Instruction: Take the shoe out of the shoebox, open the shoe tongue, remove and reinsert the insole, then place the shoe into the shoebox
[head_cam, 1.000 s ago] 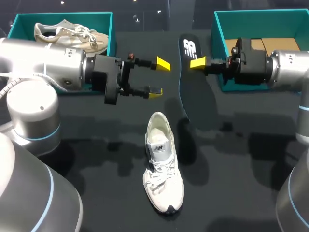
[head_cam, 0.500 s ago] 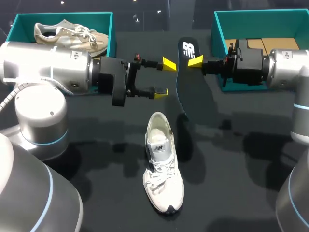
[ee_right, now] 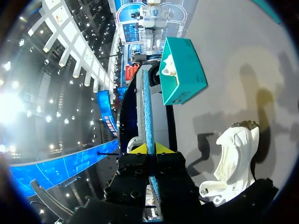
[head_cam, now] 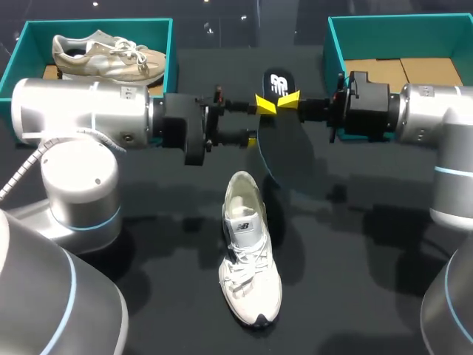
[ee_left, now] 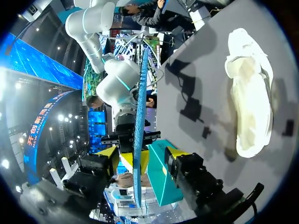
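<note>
Right now the right end effector (head_cam: 290, 98) is pinched tight on the black flat insole with a white mark (head_cam: 279, 83). It grips near the top end and holds the insole up off the dark bench (head_cam: 355, 259), so it hangs thin edge on, long way down.

The left end effector (head_cam: 256, 120) is spread wide, w/ one yellow tip on each side of the insole, just beside the right one's grip. It doesn't look to be touching it yet.

Under them the white lace-up shoe (head_cam: 247, 259) lies on the bench, mouth toward the arms, toe away, apart from both.

At the back left is a teal open shoebox (head_cam: 96, 24) w/ a beige shoe (head_cam: 103, 55) in it. At the back right is a 2nd teal box (head_cam: 399, 22) w/ brown card inside.

I think it's a pass of the insole from right to left, prob. to put it back in the shoe. To do it well:
- Left should close flat on both faces, not on the thin edge.
- Right lets go only after left has a firm hold, or the insole may bend & drop.
- Keep it hanging straight, no twist.
</note>
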Available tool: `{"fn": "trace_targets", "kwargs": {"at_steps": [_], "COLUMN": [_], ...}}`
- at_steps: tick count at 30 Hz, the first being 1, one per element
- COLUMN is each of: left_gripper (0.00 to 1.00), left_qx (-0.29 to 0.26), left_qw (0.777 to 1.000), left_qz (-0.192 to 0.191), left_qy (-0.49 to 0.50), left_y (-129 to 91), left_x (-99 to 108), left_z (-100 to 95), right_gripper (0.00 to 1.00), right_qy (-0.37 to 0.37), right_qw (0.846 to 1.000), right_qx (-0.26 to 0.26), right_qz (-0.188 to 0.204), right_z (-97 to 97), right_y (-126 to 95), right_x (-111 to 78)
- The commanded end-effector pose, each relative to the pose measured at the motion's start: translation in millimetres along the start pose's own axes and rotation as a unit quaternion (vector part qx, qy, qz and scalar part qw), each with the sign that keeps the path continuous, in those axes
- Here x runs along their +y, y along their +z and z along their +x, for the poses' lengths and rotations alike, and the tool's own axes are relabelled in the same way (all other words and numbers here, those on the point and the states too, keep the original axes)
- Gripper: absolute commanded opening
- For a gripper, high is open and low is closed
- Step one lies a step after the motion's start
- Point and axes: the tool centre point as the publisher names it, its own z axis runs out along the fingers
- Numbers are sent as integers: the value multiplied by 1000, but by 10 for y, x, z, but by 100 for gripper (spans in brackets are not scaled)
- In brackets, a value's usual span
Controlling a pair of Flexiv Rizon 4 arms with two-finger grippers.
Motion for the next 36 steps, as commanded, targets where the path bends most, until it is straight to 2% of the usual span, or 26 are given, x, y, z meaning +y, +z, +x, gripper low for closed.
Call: {"fn": "trace_targets", "kwargs": {"at_steps": [1,9,18,29,33,36], "left_gripper": [45,37,30,27,20,1], "left_qx": [-1,1,0,-1,-1,-1], "left_qw": [1000,1000,1000,1000,1000,1000], "left_qz": [-2,-6,-14,-26,-28,-27], "left_qy": [1,3,8,9,8,9], "left_y": [75,106,146,225,245,259], "left_x": [6,-11,-18,24,35,34], "left_z": [8,36,28,37,41,46], "right_gripper": [0,0,0,0,0,0], "right_qy": [11,23,28,28,28,29], "right_qw": [1000,999,999,999,999,999], "right_qx": [-14,-39,-45,-40,-40,-39], "right_qz": [-1,-3,-9,-15,-16,-17], "right_z": [-9,-34,-74,-84,-86,-89], "right_y": [54,89,106,112,106,101], "right_x": [20,40,44,51,56,63]}}
